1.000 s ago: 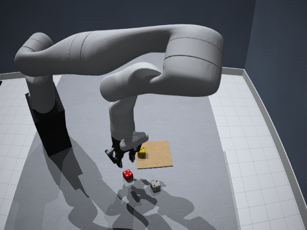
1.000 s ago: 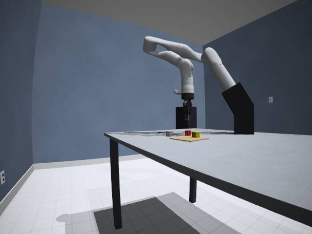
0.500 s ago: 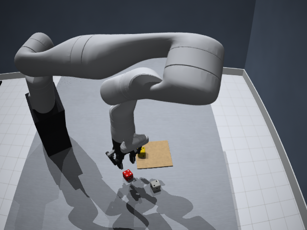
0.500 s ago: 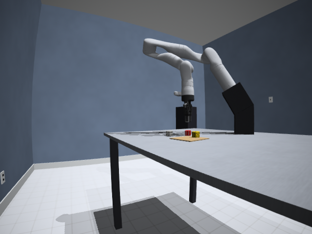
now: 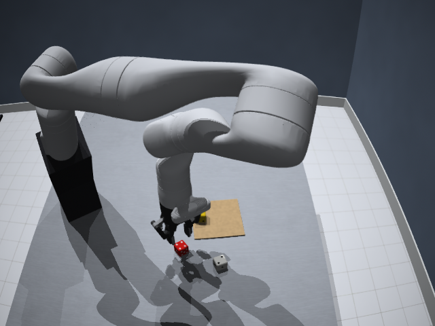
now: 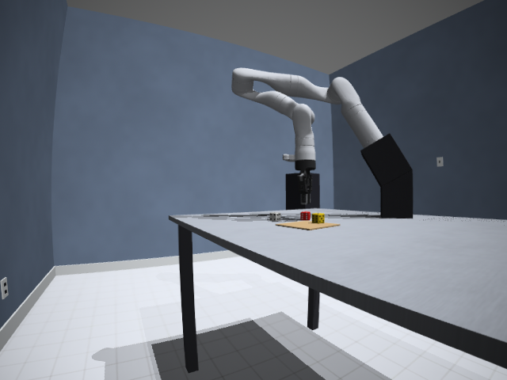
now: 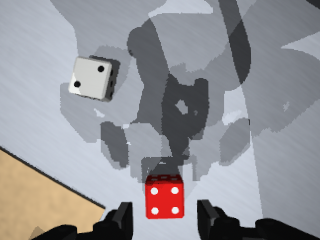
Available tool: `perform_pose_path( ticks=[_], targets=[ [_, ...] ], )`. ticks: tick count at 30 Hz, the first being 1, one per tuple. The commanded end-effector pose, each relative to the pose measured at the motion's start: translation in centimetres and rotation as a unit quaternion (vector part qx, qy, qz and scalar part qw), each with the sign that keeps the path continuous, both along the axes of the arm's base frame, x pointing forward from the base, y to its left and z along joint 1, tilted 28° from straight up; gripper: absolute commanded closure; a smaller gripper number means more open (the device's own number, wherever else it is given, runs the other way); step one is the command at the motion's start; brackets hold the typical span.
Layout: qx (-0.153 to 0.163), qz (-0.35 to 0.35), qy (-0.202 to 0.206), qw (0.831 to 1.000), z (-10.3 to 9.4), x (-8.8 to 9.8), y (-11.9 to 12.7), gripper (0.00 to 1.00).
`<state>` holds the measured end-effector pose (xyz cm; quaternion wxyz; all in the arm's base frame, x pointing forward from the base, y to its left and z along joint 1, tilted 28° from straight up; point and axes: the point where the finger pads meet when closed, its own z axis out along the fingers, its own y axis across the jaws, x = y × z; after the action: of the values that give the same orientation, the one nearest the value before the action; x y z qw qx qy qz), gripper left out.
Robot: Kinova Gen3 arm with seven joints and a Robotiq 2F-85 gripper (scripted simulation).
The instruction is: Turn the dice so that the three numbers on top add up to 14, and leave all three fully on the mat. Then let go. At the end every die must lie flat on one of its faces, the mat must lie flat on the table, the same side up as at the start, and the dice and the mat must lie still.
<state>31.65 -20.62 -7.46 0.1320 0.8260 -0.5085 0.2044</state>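
A red die (image 5: 181, 247) (image 6: 305, 215) (image 7: 164, 200) lies flat on the table just off the near left corner of the tan mat (image 5: 224, 217) (image 6: 303, 225) (image 7: 34, 207), four pips up. A white die (image 5: 220, 261) (image 6: 275, 216) (image 7: 91, 79) lies on the table farther from the mat, two pips up. A yellow die (image 5: 202, 218) (image 6: 318, 218) sits on the mat near its left edge, partly hidden by the wrist. My gripper (image 5: 179, 236) (image 6: 303, 200) (image 7: 165, 215) hangs a short way above the red die, fingers half open and empty, pointing straight down.
The grey table (image 5: 122, 157) (image 6: 409, 253) carries the arm's black base (image 5: 70, 182) at the back left. The arm's big elbow links hang over the table behind the mat. Dark shadows of the arm fall around the two dice off the mat.
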Motion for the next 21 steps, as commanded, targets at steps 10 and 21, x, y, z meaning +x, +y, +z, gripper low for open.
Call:
perform_pose_path(
  ticks=[10, 21],
  targets=[
    [-0.001, -0.001, -0.002, 1.0, -1.3, 0.3, -0.8, 0.54],
    [-0.001, -0.001, -0.002, 1.0, -1.5, 0.4, -0.9, 0.54]
  ],
)
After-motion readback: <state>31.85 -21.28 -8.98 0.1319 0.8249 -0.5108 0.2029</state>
